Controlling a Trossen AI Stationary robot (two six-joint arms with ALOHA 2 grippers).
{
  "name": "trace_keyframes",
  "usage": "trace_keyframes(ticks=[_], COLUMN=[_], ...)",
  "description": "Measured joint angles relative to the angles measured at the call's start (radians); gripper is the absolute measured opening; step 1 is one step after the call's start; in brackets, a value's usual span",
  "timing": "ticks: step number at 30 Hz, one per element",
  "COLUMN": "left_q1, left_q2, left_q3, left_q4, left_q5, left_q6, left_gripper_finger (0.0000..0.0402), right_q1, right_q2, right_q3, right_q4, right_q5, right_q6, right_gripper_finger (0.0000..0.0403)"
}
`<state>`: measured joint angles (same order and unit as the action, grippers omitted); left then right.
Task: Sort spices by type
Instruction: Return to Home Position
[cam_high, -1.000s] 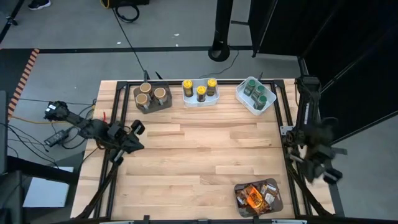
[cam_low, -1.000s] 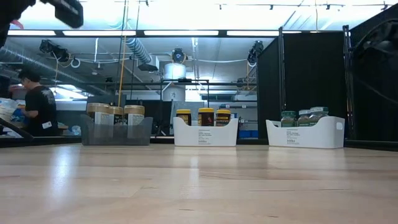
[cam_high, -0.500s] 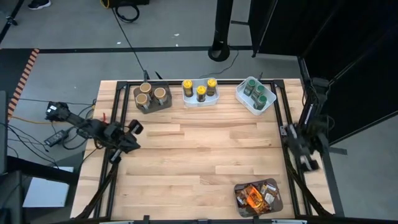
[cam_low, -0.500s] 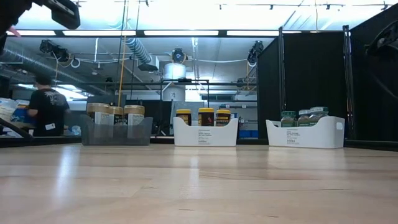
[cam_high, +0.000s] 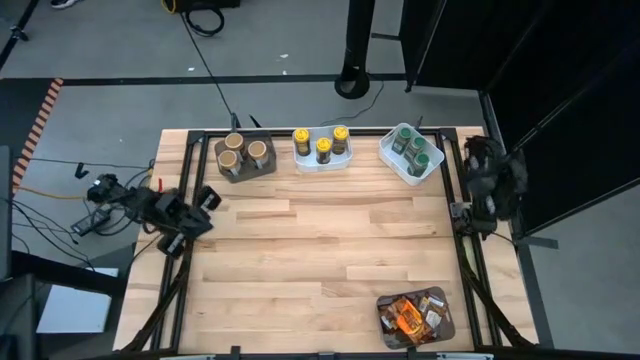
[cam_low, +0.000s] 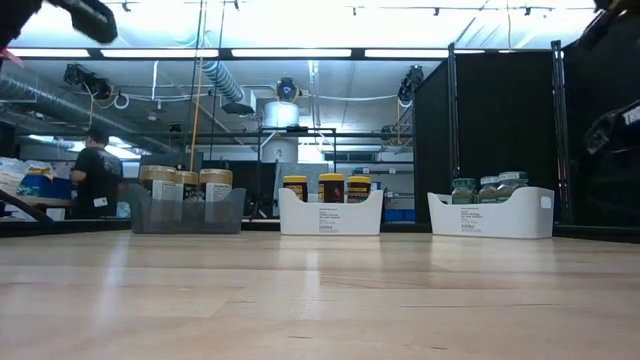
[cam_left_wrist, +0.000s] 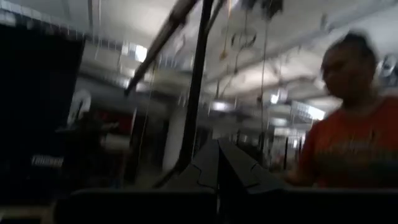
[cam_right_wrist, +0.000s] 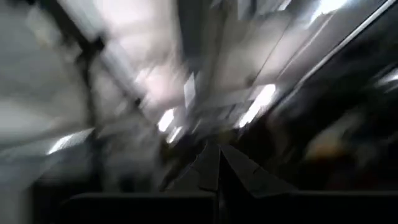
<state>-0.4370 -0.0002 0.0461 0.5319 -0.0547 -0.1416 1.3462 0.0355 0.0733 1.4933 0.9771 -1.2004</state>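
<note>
L gripper (cam_left_wrist: 217, 149) & R gripper (cam_right_wrist: 217, 152) at table (cam_high: 320, 260) edges, fingers (cam_left_wrist: 202, 175) closed.

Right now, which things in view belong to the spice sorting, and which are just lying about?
Job: tan-lid jars, yellow-lid jars, green-lid jars, orange and brown packets, left gripper at the table's left edge, right gripper at its right edge.
Lying about: floor cables, stand base, person in the background.
</note>
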Motion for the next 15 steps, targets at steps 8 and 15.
trace_keyframes(ticks=[8,15], left_q1=[0.002,0.003], left_q2=[0.000,0.000], left_q3=[-0.027,-0.034], left_q4=[-0.108,-0.116], left_q5=[-0.039,-0.025], left_q6=[-0.003,0.057], left_gripper_finger=[0.0007,0.0007], right_q1=[0.131,0.129], right_q2=[-0.011,0.029], right_q3=[-0.065,-0.067], right_q4=[-0.852,-1.219], right_q5=[-0.178,-0.244], right_q6=[1.007,1.436], right_gripper_finger=[0.0028,0.0023])
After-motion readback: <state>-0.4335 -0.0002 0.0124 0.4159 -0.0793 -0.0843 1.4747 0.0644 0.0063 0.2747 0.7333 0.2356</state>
